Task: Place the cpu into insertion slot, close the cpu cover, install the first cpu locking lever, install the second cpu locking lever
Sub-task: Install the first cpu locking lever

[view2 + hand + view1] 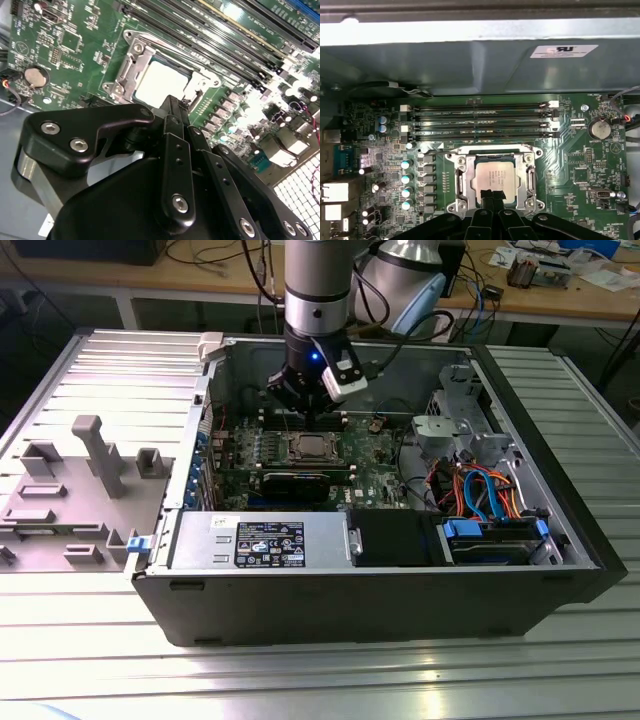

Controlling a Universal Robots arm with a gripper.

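The cpu (494, 170) (159, 82) lies flat in the insertion slot (492, 148) on the green board, its dull silver top showing. The cpu cover (461, 176) (129, 70), a silver frame, lies down around it. My gripper (492, 194) (178, 104) hangs just above the socket, its black fingers shut together with nothing between them and its tips overlapping one edge of the chip. In the exterior view the gripper (305, 405) is inside the open computer case, above the cpu (308, 447). I cannot tell how the locking levers stand.
Long black memory slots (480, 120) run beside the socket, toward the case wall (470, 60). A coin battery (599, 129) sits on the board. A power supply (260, 540), a drive cage with coloured cables (485, 490) and a grey fixture tray (70, 490) surround the work area.
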